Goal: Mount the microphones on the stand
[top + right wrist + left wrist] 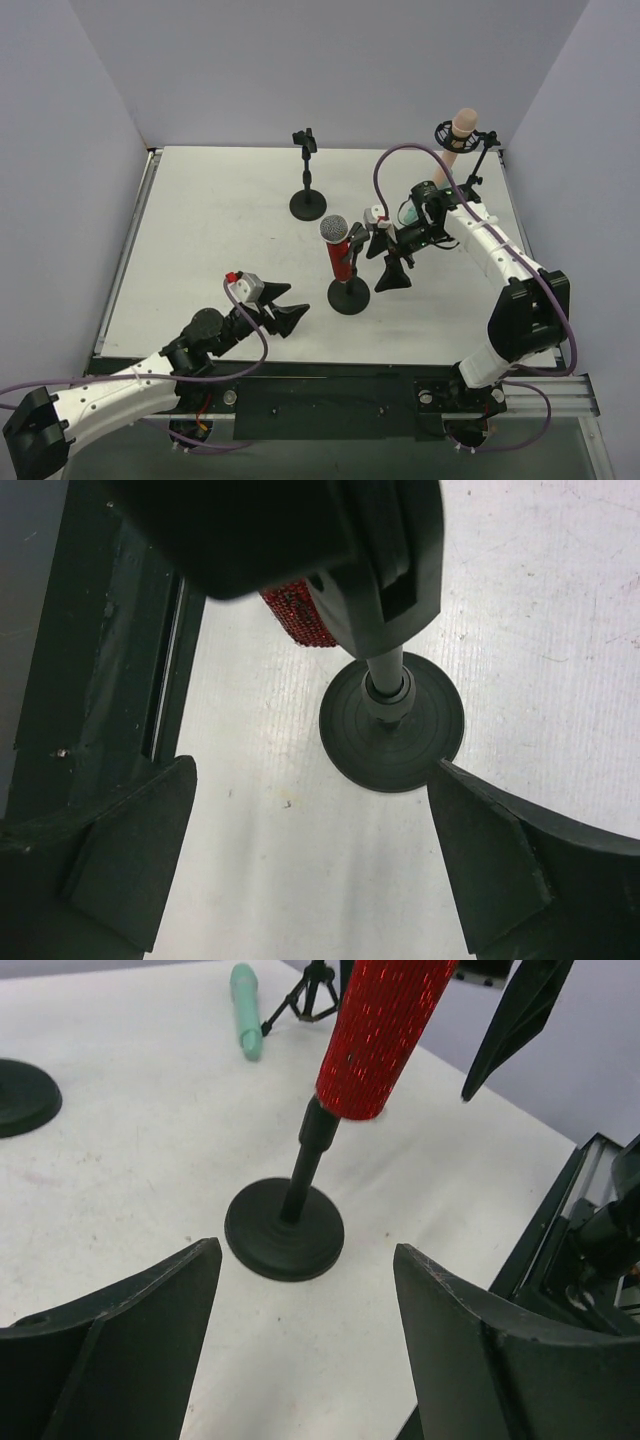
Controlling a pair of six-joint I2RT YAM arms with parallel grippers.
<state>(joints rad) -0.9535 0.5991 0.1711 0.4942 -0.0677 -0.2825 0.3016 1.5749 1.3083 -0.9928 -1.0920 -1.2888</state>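
Red microphone (340,250) is standing in its stand (348,297) past the left gripper (292,303), which is gaping empty; the right gripper (385,262) is gaping empty beside it; behind, the mint green microphone (245,1010) is lying on the table (220,230), the peach-pink microphone (462,128) sitting in the far mount (445,133)

White bench (220,250), matte and faintly scuffed (small grey specks and marks in the close views). Boxed in on three sides by plain, bare, pale lilac-grey panels: back wall (330,70), left wall (60,200), right wall (600,150). Edged along the left by a thin metal strip (128,250); ends at the near side in a black plate (330,395) and a silver aluminium rail (580,400). Lit softly and evenly, with only faint shadows.
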